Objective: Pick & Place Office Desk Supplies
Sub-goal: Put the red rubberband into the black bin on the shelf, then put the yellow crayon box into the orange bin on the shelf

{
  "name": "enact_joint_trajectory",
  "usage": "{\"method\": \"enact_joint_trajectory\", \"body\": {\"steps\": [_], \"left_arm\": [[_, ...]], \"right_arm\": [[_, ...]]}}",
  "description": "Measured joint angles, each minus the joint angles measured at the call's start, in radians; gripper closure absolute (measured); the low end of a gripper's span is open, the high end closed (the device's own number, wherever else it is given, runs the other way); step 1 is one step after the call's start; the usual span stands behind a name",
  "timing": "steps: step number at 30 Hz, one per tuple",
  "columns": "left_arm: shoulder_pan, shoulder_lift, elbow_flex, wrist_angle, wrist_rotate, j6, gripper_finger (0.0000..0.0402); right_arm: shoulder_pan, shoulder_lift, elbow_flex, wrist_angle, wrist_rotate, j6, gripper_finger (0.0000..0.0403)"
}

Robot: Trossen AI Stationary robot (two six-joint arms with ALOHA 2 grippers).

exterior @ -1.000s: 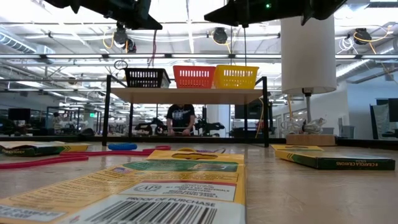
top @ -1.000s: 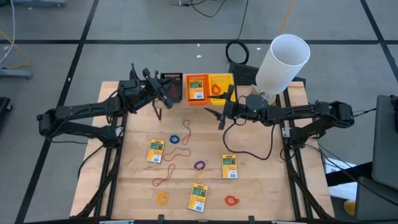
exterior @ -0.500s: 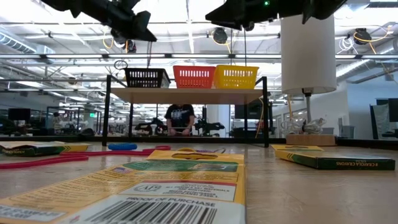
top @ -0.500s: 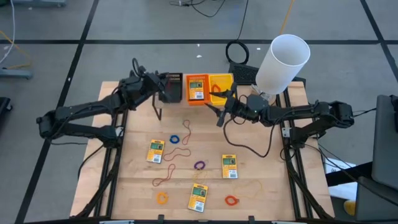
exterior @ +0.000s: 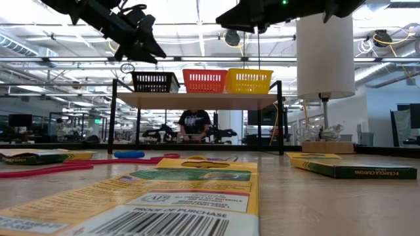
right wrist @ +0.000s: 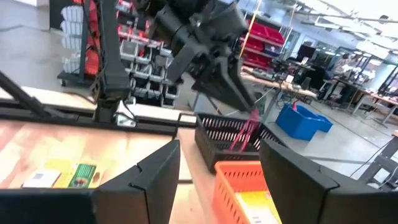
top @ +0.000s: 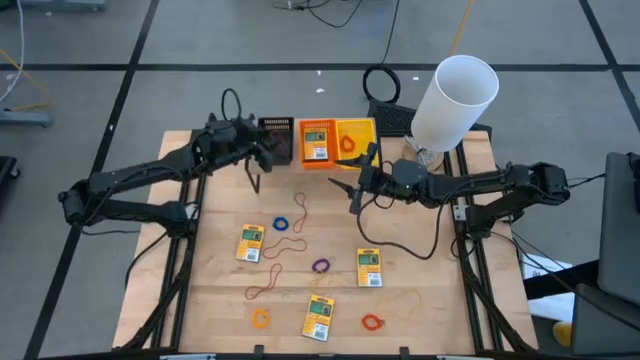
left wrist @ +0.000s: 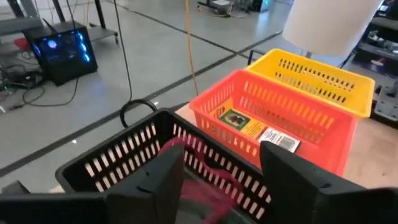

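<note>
Left gripper [top: 262,152] over the black bin [left wrist: 134,163], jaws apart.
A red rubber band [right wrist: 244,132] hangs below its fingers into that bin (touching them or not, I cannot tell). The right gripper [top: 349,190] hovers near the orange bin [top: 316,145], jaws apart and empty. Three yellow packs [top: 250,243] and loose bands [top: 281,224] lie on the table [top: 420,300]; one pack lies in the orange bin.

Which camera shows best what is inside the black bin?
Left wrist view: it looks at a slant into the black bin, showing pinkish-red bands. The right wrist view shows them dangling above it, the high view only its top, the low view only its side.
</note>
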Motion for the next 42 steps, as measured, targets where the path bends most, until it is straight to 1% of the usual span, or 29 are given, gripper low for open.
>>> {"method": "enact_joint_trajectory", "body": {"steps": [2,5,7,9,11,14,17,20,22,24,29,31,34,38,42], "left_arm": [[0.0,0.0,0.002,0.011,-0.012,-0.006,0.0192],[0.001,0.0,0.054,-0.099,0.032,-0.027,0.019],[-0.001,0.0,0.091,-0.151,0.025,-0.026,0.019],[-0.004,0.0,0.114,-0.161,0.014,-0.029,0.019],[-0.015,0.0,0.128,-0.16,0.027,-0.031,0.019],[-0.042,0.0,0.132,-0.162,0.124,-0.002,0.019],[-0.078,0.0,0.132,-0.203,0.275,0.019,0.019],[-0.138,0.0,0.133,-0.26,0.416,-0.022,0.019],[-0.193,0.0,0.132,-0.304,0.445,-0.03,0.019],[-0.258,0.005,0.132,-0.345,0.417,-0.029,0.019],[-0.402,0.007,0.132,-0.483,0.245,-0.057,0.019],[-0.452,0.007,0.126,-0.565,0.182,-0.088,0.019],[-0.511,0.007,0.086,-0.627,0.116,-0.163,0.019],[-0.561,0.007,0.01,-0.701,0.114,-0.237,0.019],[-0.575,0.008,-0.082,-0.753,0.121,-0.293,0.019]], "right_arm": [[0.0,0.0,0.0,-0.02,0.001,0.0,0.0193],[0.0,0.0,0.0,-0.03,0.002,0.0,0.0193],[0.0,0.0,0.0,-0.029,0.001,-0.01,0.0193],[0.0,0.0,0.0,-0.03,0.001,-0.036,0.0193],[0.0,0.0,0.0,-0.03,0.002,-0.052,0.0193],[0.0,0.0,0.0,-0.038,0.002,-0.055,0.0193],[0.0,0.0,0.0,-0.069,0.001,-0.066,0.0193],[0.007,-0.005,0.0,-0.129,-0.001,-0.057,0.0193],[0.016,-0.007,0.0,-0.176,-0.012,-0.049,0.0193],[0.026,-0.008,0.0,-0.223,-0.054,-0.028,0.0193],[0.054,-0.015,-0.002,-0.237,-0.256,0.004,0.0193],[0.067,-0.014,-0.002,-0.233,-0.308,0.004,0.0193],[0.085,-0.015,-0.002,-0.225,-0.315,0.009,0.0193],[0.096,-0.014,-0.002,-0.228,-0.314,0.023,0.0193],[0.098,-0.014,-0.002,-0.228,-0.314,0.026,0.0193]]}}
